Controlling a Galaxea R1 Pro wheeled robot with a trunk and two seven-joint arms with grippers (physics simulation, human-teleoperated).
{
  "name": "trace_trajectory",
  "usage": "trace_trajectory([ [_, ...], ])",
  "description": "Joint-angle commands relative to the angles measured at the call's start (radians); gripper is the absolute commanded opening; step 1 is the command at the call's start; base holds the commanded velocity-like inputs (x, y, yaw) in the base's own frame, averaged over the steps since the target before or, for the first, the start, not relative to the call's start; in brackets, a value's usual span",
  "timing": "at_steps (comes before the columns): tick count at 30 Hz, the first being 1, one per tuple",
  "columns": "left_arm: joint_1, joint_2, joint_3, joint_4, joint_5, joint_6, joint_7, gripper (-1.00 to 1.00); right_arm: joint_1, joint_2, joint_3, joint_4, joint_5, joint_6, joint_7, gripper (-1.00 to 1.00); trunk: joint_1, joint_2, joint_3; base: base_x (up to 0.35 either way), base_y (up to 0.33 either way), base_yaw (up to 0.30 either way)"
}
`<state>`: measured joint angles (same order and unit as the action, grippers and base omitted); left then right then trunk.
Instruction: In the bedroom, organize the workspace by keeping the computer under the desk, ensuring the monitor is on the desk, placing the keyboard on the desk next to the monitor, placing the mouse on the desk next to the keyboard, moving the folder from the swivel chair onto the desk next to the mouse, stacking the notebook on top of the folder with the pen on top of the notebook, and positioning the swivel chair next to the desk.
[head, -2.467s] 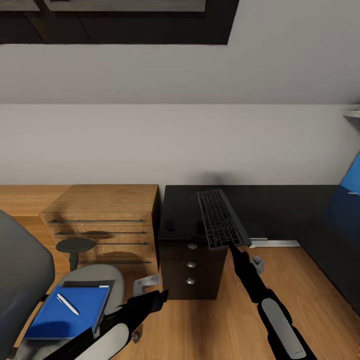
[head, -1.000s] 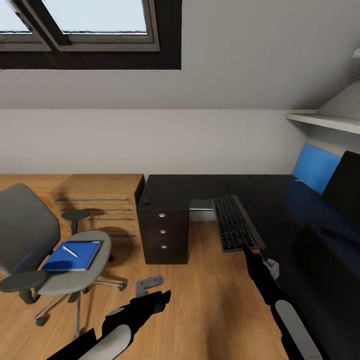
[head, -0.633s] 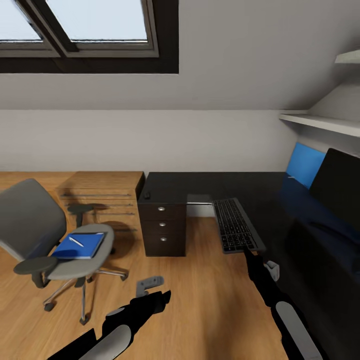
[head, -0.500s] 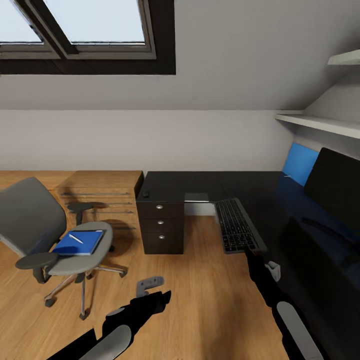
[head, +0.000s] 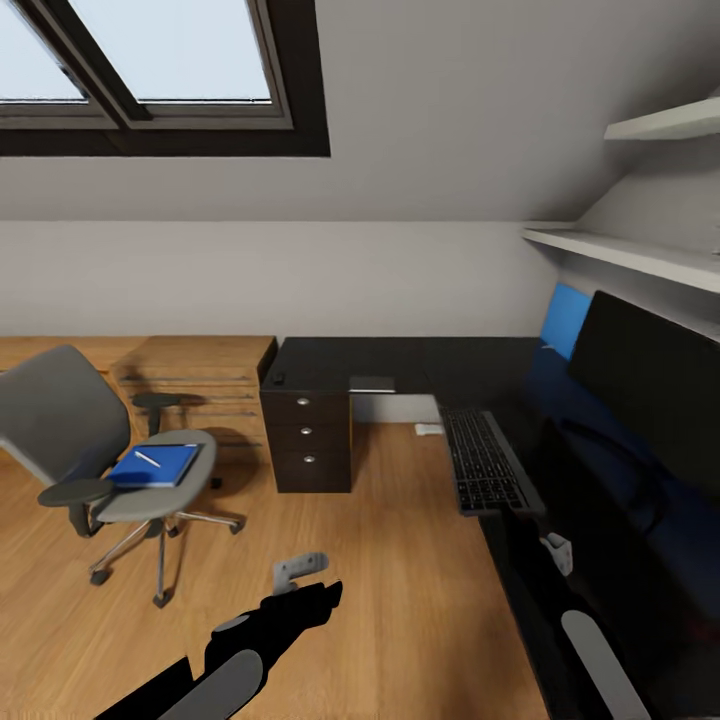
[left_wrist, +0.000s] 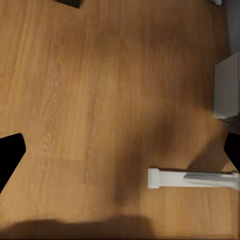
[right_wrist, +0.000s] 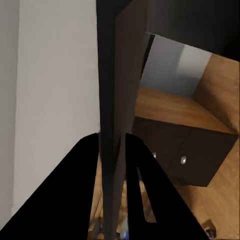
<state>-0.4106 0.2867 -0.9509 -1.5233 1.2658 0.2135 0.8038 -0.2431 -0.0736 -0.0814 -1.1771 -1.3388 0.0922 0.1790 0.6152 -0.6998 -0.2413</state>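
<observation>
My right gripper (head: 507, 512) is shut on the near end of the slim keyboard (head: 485, 462), held over the front edge of the black desk (head: 400, 358). The right wrist view has the keyboard (right_wrist: 114, 100) edge-on between my shut fingers (right_wrist: 90, 165). The wide black monitor (head: 650, 385) stands on the desk at the right. A small black mouse (head: 279, 379) lies on the desk's left end. The grey swivel chair (head: 60, 415) at the left carries the blue folder (head: 155, 466) with the white pen (head: 148, 458) on it. My left gripper (head: 322, 596) hangs open over the floor. The notebook and computer are hidden.
A black drawer pedestal (head: 308, 445) stands under the desk's left end, with an oak drawer unit (head: 200, 372) beside it. White shelves (head: 620, 250) run above the monitor. A small grey-white piece (head: 298, 568) is part of my left gripper.
The whole view has swung right and pulled back, so the camera moved. The monitor has come further into sight. The keyboard stays in my right gripper; the left arm holds its pose.
</observation>
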Motion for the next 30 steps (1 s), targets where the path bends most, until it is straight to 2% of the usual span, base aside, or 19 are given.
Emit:
trace_trajectory([
  [1,-0.002,0.001,-0.002,-0.001,0.003,0.003,0.006,1.00,-0.001,0.000,-0.009,0.007,-0.015,0.009,0.006,-1.00,-0.004,0.006,0.002,-0.281,-0.246,0.000],
  [3,-0.002,0.000,-0.002,-0.001,0.003,0.003,0.006,1.00,-0.001,-0.001,-0.021,0.018,-0.015,0.013,0.006,-1.00,-0.012,0.020,0.008,-0.281,-0.246,0.000],
  [6,-0.001,0.000,-0.002,-0.001,0.003,0.003,0.006,1.00,-0.001,-0.032,-0.051,0.058,-0.017,0.080,0.006,-1.00,-0.023,0.041,0.018,-0.281,-0.246,0.000],
  [9,-0.001,0.001,-0.001,-0.001,0.004,0.002,0.006,1.00,-0.002,-0.038,-0.086,0.083,-0.018,0.126,0.006,-1.00,-0.031,0.055,0.024,-0.268,-0.236,0.000],
  [14,-0.002,0.003,0.000,-0.001,0.005,0.001,0.004,1.00,-0.003,-0.040,-0.101,0.093,-0.019,0.148,0.004,-1.00,-0.031,0.055,0.024,-0.102,-0.092,0.000],
  [20,-0.001,0.003,-0.005,-0.001,0.004,0.001,0.003,1.00,-0.004,-0.041,-0.112,0.098,-0.019,0.151,0.004,-1.00,-0.031,0.055,0.024,-0.017,-0.044,0.000],
  [22,-0.001,0.003,-0.021,-0.001,0.002,0.000,0.002,1.00,-0.005,-0.043,-0.127,0.109,-0.019,0.153,0.004,-1.00,-0.031,0.055,0.024,0.144,-0.200,0.000],
  [30,-0.002,0.002,-0.027,-0.001,-0.002,-0.001,0.002,1.00,-0.005,-0.042,-0.132,0.112,-0.018,0.153,0.003,-1.00,-0.031,0.055,0.024,0.187,-0.218,0.000],
])
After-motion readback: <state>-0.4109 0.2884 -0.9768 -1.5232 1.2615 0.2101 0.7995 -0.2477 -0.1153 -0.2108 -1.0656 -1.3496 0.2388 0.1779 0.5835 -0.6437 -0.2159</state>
